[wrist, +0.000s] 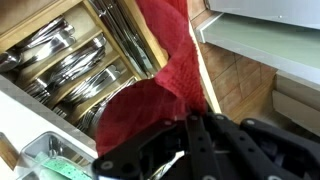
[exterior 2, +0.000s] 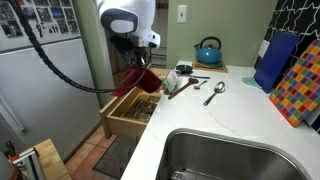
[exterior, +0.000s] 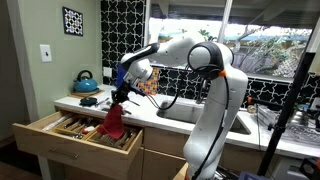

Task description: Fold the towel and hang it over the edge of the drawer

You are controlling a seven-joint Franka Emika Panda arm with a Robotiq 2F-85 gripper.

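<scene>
A red towel (exterior: 114,122) hangs from my gripper (exterior: 119,98) over the open wooden drawer (exterior: 60,140), its lower end resting near the drawer's right side. In the other exterior view the towel (exterior 2: 141,79) hangs above the drawer (exterior 2: 128,115). In the wrist view the red towel (wrist: 150,90) runs from my black fingers (wrist: 185,125) across the drawer's side edge (wrist: 205,75). The gripper is shut on the towel's upper end. The drawer holds cutlery (wrist: 70,65) in dividers.
A blue kettle (exterior: 85,81) stands on the white counter (exterior: 170,112). Spoons and utensils (exterior 2: 200,90) lie on the counter by the sink (exterior 2: 225,155). A blue board (exterior 2: 275,60) and a colourful checked item (exterior 2: 300,85) lean by the window.
</scene>
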